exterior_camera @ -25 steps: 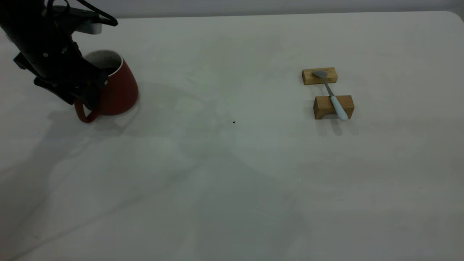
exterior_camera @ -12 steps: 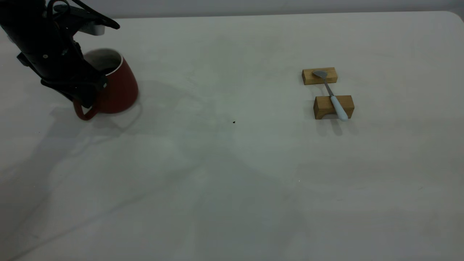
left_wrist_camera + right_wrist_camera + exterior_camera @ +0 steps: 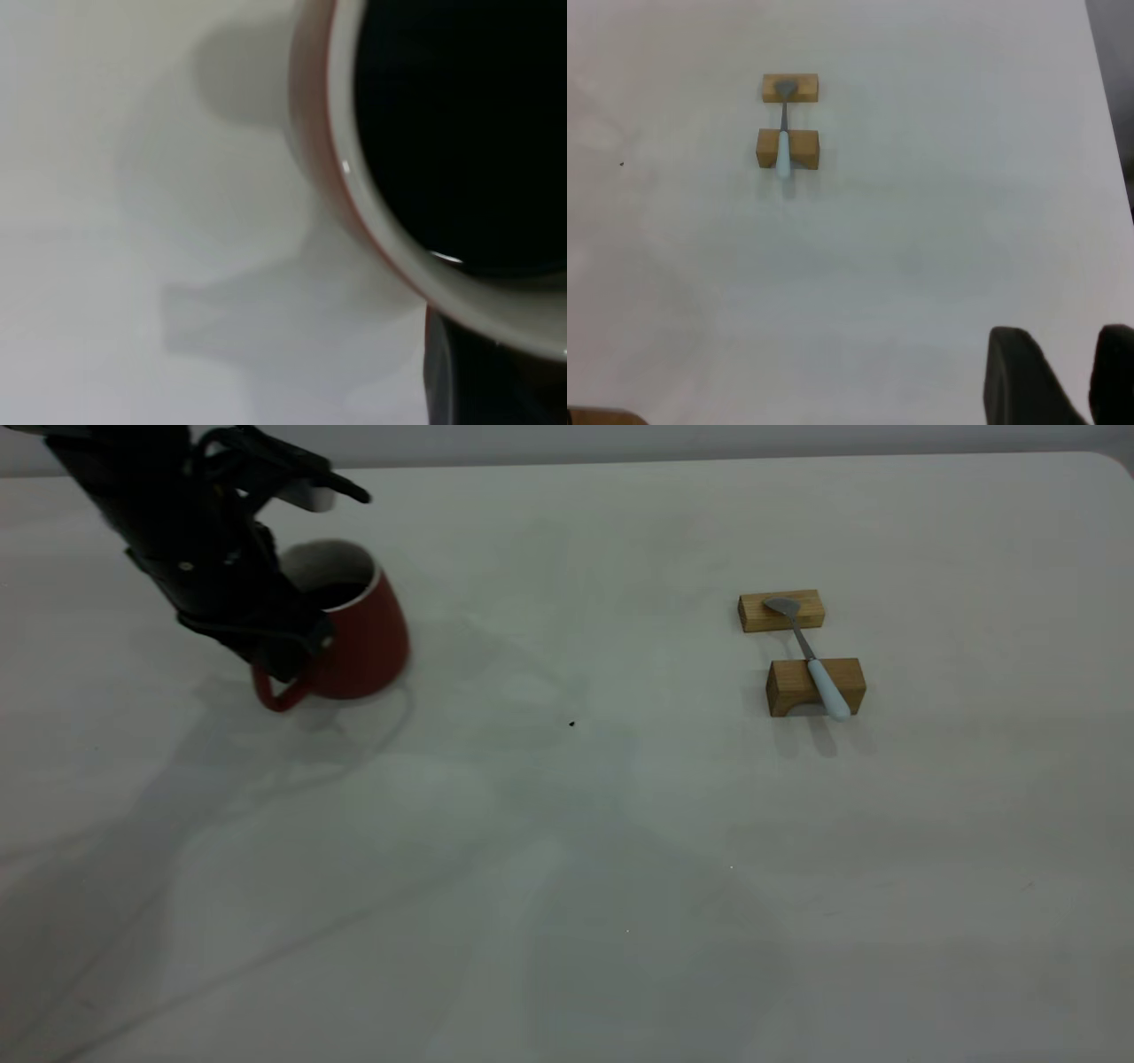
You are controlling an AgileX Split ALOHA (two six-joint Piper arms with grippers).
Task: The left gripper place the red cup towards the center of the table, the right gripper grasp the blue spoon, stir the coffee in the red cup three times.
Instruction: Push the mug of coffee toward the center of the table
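Note:
The red cup (image 3: 368, 642) stands at the table's (image 3: 567, 886) left back, dark coffee (image 3: 341, 593) inside it. My left gripper (image 3: 285, 651) is shut on its handle side, the red loop handle poking out below the fingers. The right part of the left wrist view is filled by the cup's white rim (image 3: 390, 257) and the coffee (image 3: 461, 133), with one black finger (image 3: 469, 385) beside it. The blue spoon (image 3: 815, 660) lies across two wooden blocks at the right, also visible as the spoon (image 3: 783, 133) in the right wrist view. My right gripper (image 3: 1085, 372) hovers open far from it, outside the exterior view.
One tan block (image 3: 781, 611) carries the spoon's bowl, the other block (image 3: 797, 686) its pale handle. A small dark speck (image 3: 571, 724) lies near the table's middle. The table's right edge (image 3: 1107, 133) runs along the right wrist view.
My left gripper has carried the red cup to the right, towards the table's middle, most of it in the last half second. The spoon and blocks have not moved.

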